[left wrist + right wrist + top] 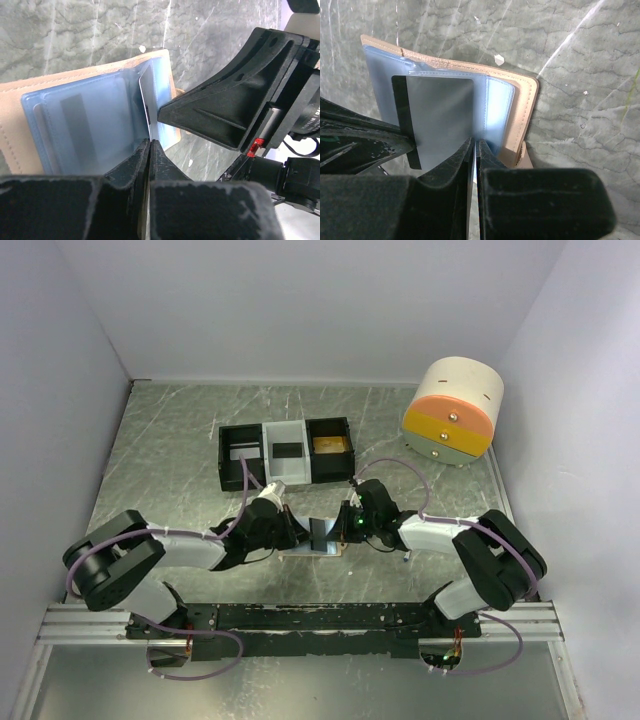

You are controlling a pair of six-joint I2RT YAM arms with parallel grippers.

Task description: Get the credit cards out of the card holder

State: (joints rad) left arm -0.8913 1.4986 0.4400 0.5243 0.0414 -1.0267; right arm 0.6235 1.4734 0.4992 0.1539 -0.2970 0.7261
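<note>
The tan card holder (pixel 20 125) (pixel 525 110) (pixel 300 553) lies open on the table between both arms, its pale blue plastic sleeves (pixel 105 120) fanned up. A grey credit card with a black stripe (pixel 440 115) (pixel 322 533) stands partly out of a sleeve. My left gripper (pixel 150 142) (pixel 300 532) is shut on that card's edge (pixel 146 100). My right gripper (pixel 476 144) (pixel 344 525) is shut on a blue sleeve of the holder (pixel 495 105), just right of the card. Another card (pixel 75 125) shows through a flat sleeve.
A black-and-white three-compartment tray (pixel 285 428) sits behind the arms, with a light grey card in its left bin, a dark one in the middle and a gold item on the right. A round cream drawer unit (pixel 455 415) stands at the back right. White walls close in on three sides.
</note>
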